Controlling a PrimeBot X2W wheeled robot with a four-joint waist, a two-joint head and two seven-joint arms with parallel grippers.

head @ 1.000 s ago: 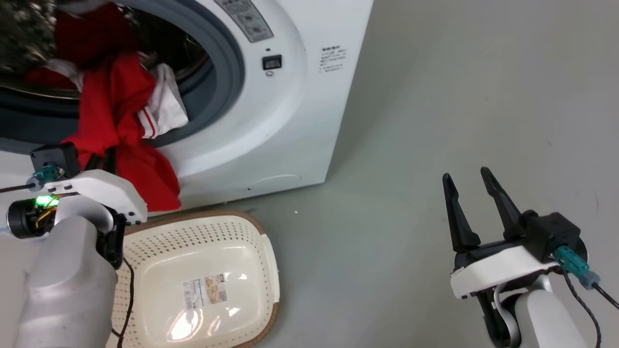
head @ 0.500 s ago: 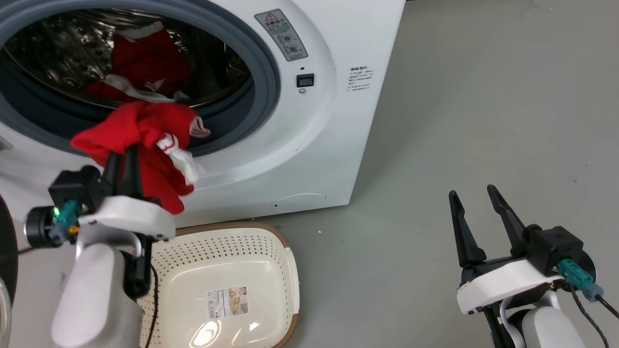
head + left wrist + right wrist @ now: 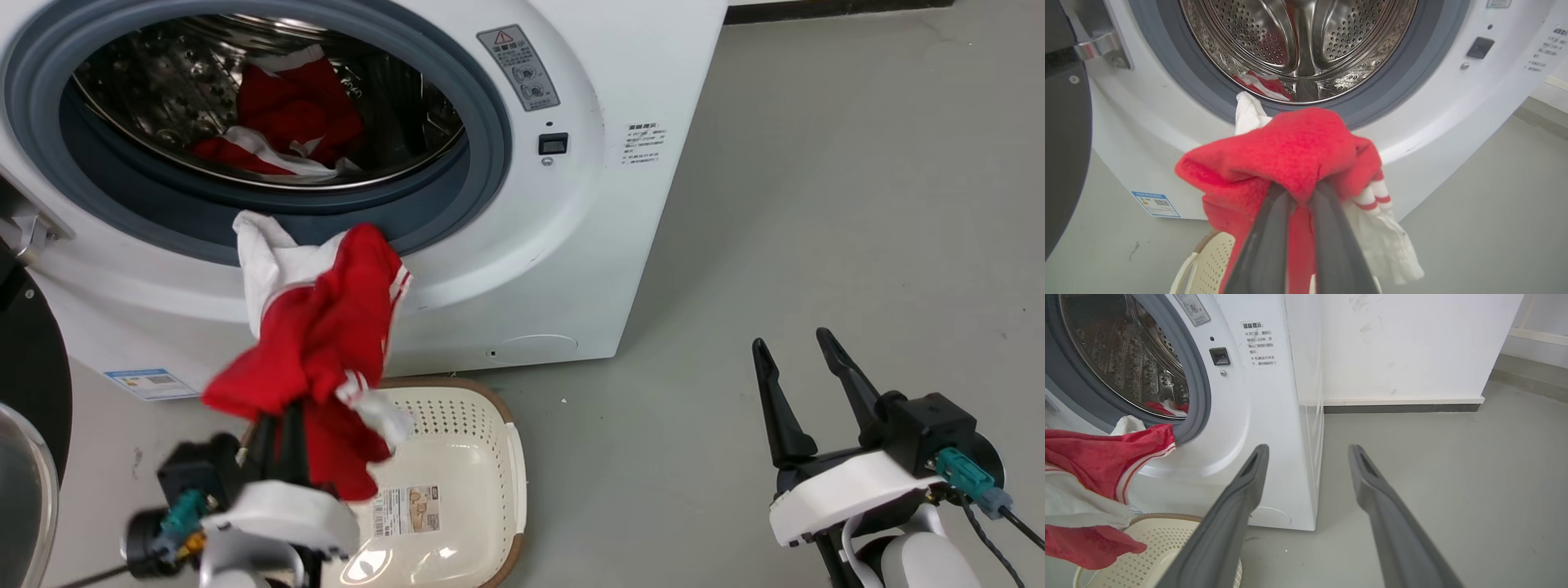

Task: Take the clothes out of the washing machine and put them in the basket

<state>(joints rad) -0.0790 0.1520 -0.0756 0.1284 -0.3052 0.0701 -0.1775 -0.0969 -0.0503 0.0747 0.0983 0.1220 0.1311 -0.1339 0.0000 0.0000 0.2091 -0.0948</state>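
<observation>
The right pincer (image 3: 1308, 448) gapes above the floor (image 3: 1453, 465) beside the washing machine (image 3: 1257, 416).

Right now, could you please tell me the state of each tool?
The left tool is closed on the red garment.
The right tool is open, holding nothing.

Left tool (image 3: 1299, 194) fingertips buried in red garment (image 3: 1290, 151). Basket (image 3: 498, 425) left part behind cloth, bottom cropped by frame edge. Washer door (image 3: 33, 384) cropped left. Sticker print (image 3: 645, 143) illegible.
</observation>
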